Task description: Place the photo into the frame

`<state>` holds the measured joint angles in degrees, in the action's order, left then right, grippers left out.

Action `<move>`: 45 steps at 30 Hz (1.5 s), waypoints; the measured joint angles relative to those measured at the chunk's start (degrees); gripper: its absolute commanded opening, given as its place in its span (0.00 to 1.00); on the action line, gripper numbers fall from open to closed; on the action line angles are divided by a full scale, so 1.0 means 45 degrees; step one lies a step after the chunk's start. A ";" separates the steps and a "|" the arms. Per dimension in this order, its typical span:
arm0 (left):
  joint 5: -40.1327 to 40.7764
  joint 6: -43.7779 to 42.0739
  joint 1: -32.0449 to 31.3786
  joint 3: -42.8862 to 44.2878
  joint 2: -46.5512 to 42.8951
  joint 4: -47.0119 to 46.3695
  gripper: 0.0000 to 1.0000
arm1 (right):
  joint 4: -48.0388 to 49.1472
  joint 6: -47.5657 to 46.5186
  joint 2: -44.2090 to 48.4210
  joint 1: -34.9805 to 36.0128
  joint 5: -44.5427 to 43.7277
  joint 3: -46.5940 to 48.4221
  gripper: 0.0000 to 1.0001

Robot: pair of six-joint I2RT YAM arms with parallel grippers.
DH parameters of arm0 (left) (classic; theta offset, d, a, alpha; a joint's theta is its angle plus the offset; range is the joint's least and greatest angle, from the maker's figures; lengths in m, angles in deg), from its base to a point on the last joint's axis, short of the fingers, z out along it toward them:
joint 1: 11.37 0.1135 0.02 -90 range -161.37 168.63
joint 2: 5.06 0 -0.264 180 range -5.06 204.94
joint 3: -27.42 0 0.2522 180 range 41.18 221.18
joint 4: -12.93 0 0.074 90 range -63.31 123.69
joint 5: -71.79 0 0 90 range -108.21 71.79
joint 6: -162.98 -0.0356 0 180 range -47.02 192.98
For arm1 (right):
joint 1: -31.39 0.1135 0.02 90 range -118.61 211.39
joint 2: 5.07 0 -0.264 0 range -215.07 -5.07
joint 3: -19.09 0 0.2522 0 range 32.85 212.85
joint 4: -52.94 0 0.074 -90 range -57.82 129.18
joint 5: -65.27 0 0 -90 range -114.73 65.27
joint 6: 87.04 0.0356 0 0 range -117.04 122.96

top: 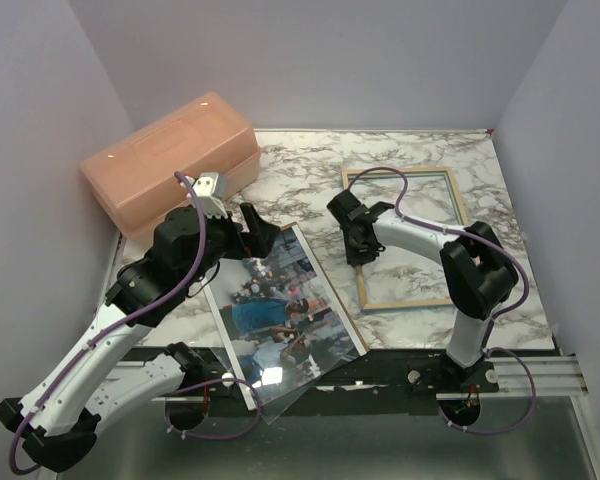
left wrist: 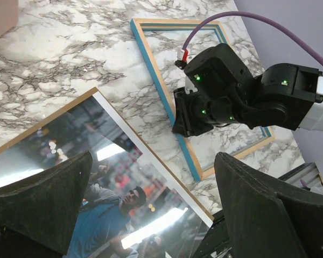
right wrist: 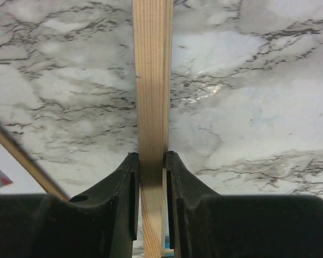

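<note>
Marble table (top: 300, 175), orange box (top: 170, 160) behind photo (top: 280, 310)

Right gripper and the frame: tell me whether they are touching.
Touching. The right wrist view shows the right gripper clamping the frame, its fingers pressed against both sides of the pale wooden rail, no gap.

White tabletop (top: 300, 175), grey-black marble veining. Pale-wood frame (left wrist: 158, 86) with bright blue edge. White-bordered photo (top: 280, 310), multicoloured street scene, blue shirt central. Translucent peach storage box (top: 170, 160) at the tabletop's far-left corner.
</note>
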<state>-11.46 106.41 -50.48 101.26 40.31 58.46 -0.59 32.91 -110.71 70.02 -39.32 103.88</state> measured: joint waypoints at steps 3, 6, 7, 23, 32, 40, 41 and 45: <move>-0.0024 0.0000 0.0000 0.0000 0.0044 0.0000 0.99 | 0.0019 -0.0010 0.0136 -0.0403 0.0058 -0.0155 0.00; -0.0039 0.0005 0.0000 0.0000 0.0102 0.0000 0.99 | 0.0141 0.0049 0.0296 -0.0510 0.0068 -0.0384 0.00; -0.0049 0.0005 0.0000 0.0000 0.0121 0.0000 0.99 | 0.0170 0.0112 0.0350 -0.0461 0.0102 -0.0466 0.00; -0.0194 0.0053 0.0000 0.0000 0.0146 0.0010 0.99 | 0.0350 0.0831 0.0282 -0.0112 0.0544 -0.0160 0.35; -0.0199 0.0063 0.0000 0.0000 0.0146 0.0117 0.99 | 0.0903 0.0729 0.0636 0.0015 0.1180 -0.0160 0.73; -0.0253 0.0262 0.0000 0.0087 0.0136 0.0194 0.99 | 0.1681 0.0257 0.2210 0.0131 0.2482 -0.0661 0.86; -0.0253 0.0355 0.0000 0.0141 0.0155 0.0248 0.99 | 0.1768 0.0180 0.2336 0.0160 0.2720 -0.0767 0.86; -0.0257 0.0563 0.0024 0.0573 0.0447 0.0529 0.99 | 0.2030 -0.0126 0.2472 0.0418 0.3628 -0.1112 0.87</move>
<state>-12.62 108.95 -50.37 103.84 42.32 60.85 8.55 32.34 -99.59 71.90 -22.99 98.87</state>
